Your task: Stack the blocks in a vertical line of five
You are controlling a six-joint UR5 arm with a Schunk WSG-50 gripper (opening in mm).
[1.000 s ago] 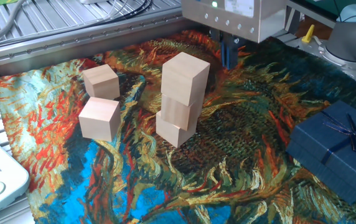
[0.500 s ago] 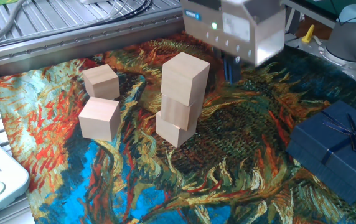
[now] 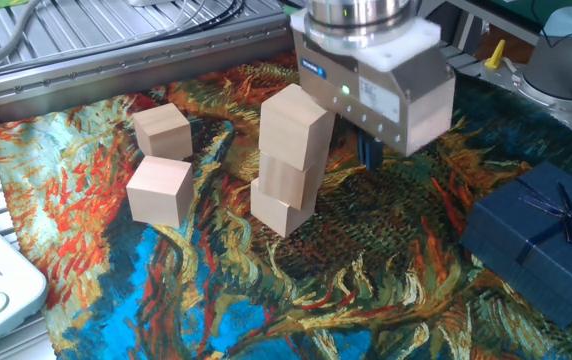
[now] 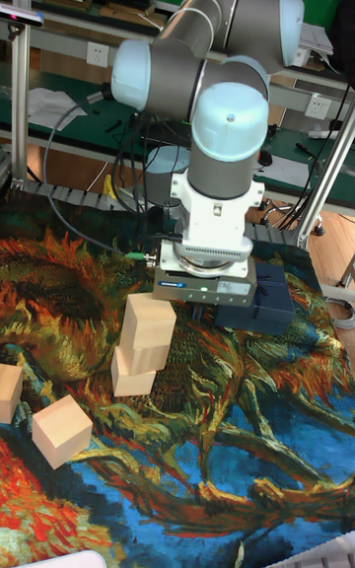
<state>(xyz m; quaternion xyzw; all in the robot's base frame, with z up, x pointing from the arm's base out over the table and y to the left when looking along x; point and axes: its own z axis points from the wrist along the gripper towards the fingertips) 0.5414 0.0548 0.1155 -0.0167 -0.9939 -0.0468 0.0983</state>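
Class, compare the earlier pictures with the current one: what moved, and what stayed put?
The hand came lower in the fixed view, beside the stack. It holds nothing. The stack, the two loose blocks and the gift box did not move.

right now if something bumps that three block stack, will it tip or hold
Likely tips. The stack has three wooden cubes sitting twisted and offset from one another, so the overlap looks partial. The cubes look smooth and rigid, so they would probably slide or topple rather than flex. The patterned cloth under them may give some grip at the base.
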